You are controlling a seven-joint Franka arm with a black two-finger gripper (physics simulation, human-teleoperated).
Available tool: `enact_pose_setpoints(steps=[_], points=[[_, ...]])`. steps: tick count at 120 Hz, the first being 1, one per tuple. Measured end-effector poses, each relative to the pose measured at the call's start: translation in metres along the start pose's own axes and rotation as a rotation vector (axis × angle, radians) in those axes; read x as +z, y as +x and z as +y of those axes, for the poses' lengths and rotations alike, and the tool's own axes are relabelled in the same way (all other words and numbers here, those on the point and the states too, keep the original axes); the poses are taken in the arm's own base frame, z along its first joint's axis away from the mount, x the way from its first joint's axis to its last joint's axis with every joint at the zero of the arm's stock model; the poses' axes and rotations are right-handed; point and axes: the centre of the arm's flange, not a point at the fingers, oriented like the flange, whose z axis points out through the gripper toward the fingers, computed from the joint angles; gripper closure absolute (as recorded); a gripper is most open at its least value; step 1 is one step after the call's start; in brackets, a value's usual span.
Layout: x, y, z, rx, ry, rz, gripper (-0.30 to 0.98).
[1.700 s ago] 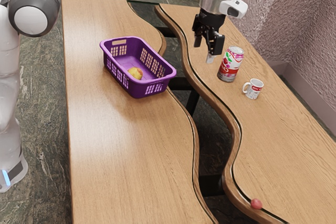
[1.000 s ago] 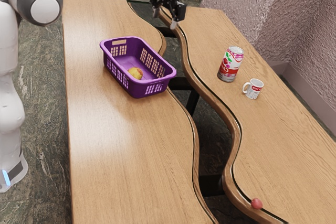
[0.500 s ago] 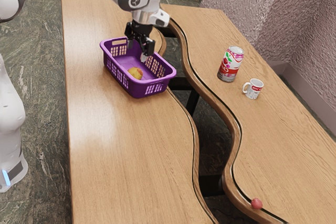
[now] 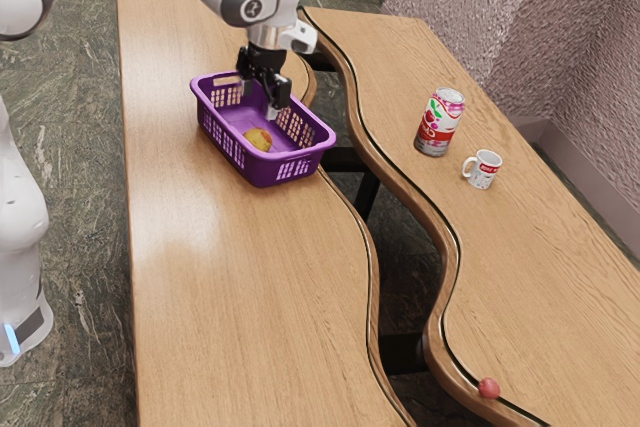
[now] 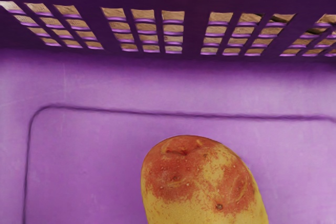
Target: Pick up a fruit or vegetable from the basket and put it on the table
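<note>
My gripper is over the far part of the purple basket, pointing down with its two fingers apart and nothing between them. A yellow, red-blotched potato lies on the basket floor, nearer the exterior view's bottom than the fingers are. In the wrist view the potato shows its reddish end, its other end cut off by the lower edge. Beyond it rises the slotted wall of the basket.
The basket stands on the wooden table half nearer the arm's base. Past a wavy gap, the other half holds a soda can and a white mug. A small red ball-like thing lies by the gap's edge.
From over the exterior view's right table half, my hand has swung across the wavy gap to the basket. Over the last half second it shifted only slightly. The potato and basket stayed put.
</note>
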Motion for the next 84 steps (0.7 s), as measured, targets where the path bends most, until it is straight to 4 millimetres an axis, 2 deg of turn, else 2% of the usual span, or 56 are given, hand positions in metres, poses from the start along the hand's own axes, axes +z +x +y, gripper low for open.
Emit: enact_pose_setpoints(steps=[28, 48, 84], points=[[0.02, -0.007, 0.013, 0.022, -0.025, -0.038, 0.0], [0.033, -0.014, 0.016, 0.025, -0.038, -0.067, 0.0], [0.054, -0.008, 0.021, 0.032, -0.05, -0.092, 0.0]])
